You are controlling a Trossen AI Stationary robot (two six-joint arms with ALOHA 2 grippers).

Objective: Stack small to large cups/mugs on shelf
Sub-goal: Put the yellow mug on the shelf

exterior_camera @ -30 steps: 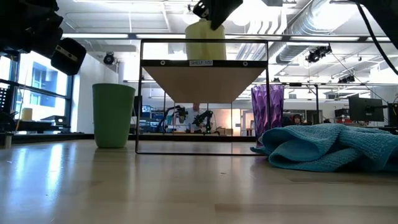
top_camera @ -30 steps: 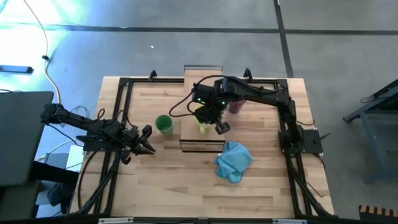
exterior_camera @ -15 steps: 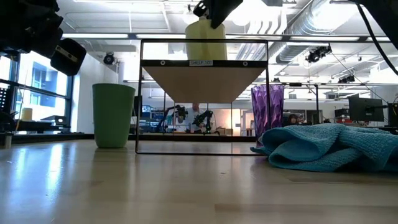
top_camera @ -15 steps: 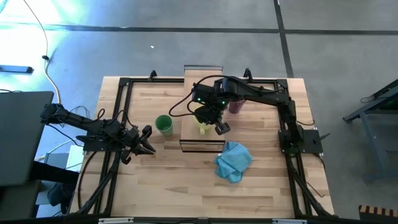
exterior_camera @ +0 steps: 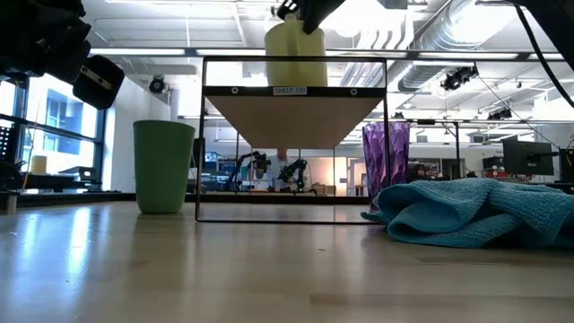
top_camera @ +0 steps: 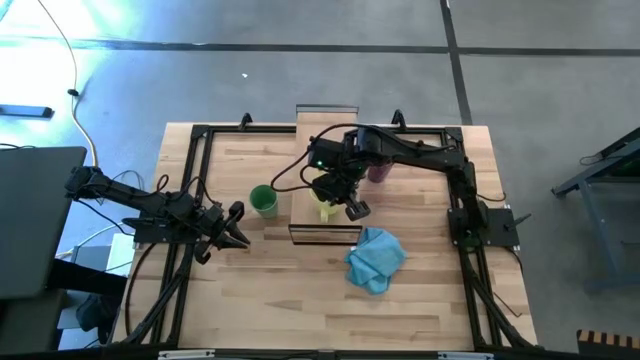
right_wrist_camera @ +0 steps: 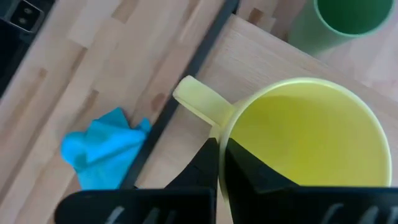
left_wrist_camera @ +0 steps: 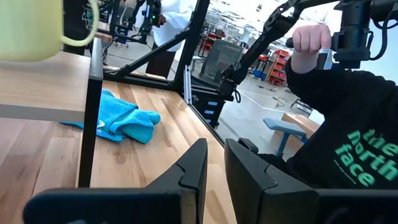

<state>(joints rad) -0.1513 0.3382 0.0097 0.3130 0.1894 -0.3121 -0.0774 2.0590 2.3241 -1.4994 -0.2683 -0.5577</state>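
Observation:
My right gripper (top_camera: 335, 195) reaches over the shelf (top_camera: 305, 226) and is shut on the yellow mug (top_camera: 323, 205), which shows above the shelf's top in the low view (exterior_camera: 294, 54). The green cup (top_camera: 264, 200) stands on its base on the table just left of the shelf. The purple tumbler (top_camera: 379, 172) stands on the table to the shelf's right, partly under my right arm. My left gripper (top_camera: 243, 225) waits slightly open near the table's left side, touching nothing. My right gripper pinches the mug's wall at the rim (right_wrist_camera: 222, 138), right beside the handle (right_wrist_camera: 196, 102), with one finger (right_wrist_camera: 249, 171) inside the mug and the other outside. The fingers come from above, pointing down. The mug stays upright; the shelf's edge hides its base.
A crumpled blue cloth (top_camera: 375, 258) lies on the table in front of the shelf's near end. Dark frame rails run along the table's left, right and far edges. A person in a dark sweater (left_wrist_camera: 348, 130) shows beyond the table in the left wrist view.
My right gripper, still shut on the mug, has shifted it slightly toward the table's near edge; in the low view the mug now reaches a little higher above the shelf.

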